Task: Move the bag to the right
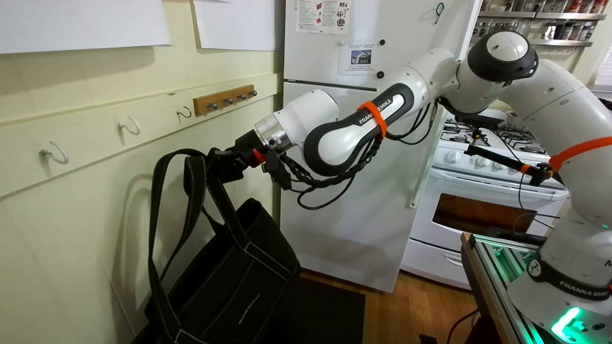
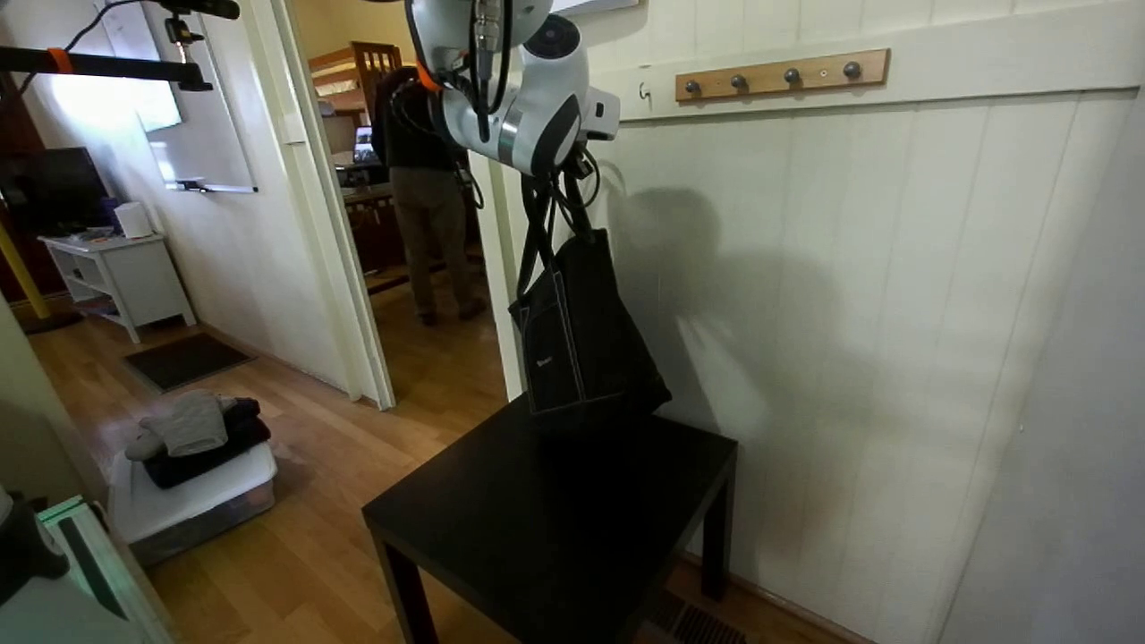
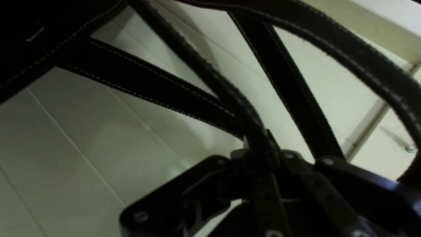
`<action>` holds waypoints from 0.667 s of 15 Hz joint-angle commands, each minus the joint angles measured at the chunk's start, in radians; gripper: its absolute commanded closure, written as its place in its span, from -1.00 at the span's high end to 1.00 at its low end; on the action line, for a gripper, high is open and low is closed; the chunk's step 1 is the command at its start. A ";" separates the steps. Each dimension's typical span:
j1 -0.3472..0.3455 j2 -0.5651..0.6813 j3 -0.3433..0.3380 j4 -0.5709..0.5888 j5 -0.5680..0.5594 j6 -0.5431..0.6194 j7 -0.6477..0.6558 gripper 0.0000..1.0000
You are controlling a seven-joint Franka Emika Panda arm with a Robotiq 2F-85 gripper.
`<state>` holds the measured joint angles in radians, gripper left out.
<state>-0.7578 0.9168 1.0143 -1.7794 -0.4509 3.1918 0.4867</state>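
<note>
The bag is a large black soft tote with long looping strap handles and white stitching. It shows in both exterior views (image 1: 234,286) (image 2: 581,331), hanging tilted below my gripper (image 1: 213,167) (image 2: 572,170), close to the wall. In the wrist view, my gripper (image 3: 260,148) is shut on a black strap (image 3: 210,77) of the bag. Another strap loop (image 3: 296,85) passes beside the fingers. The bag's body (image 3: 36,42) fills the upper left there. The bag's bottom is over the back of a black table (image 2: 501,510); I cannot tell whether it touches.
On the wall are a wooden knob rack (image 1: 224,99) (image 2: 783,76) and several hooks (image 1: 129,125). A white fridge (image 1: 344,191) and a stove (image 1: 483,191) stand behind the arm. A lidded bin with clothes (image 2: 197,492) is on the floor. A person (image 2: 429,197) stands beyond the doorway.
</note>
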 commanded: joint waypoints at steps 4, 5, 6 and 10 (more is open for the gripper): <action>0.093 -0.060 -0.095 0.051 0.287 -0.021 -0.208 -0.98; 0.130 -0.076 -0.145 0.067 0.327 -0.014 -0.241 -0.98; 0.165 -0.084 -0.188 0.085 0.360 -0.016 -0.270 -0.98; 0.312 -0.105 -0.362 0.154 0.459 -0.021 -0.328 -0.98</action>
<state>-0.5591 0.8463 0.7688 -1.6815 -0.0763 3.1913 0.1929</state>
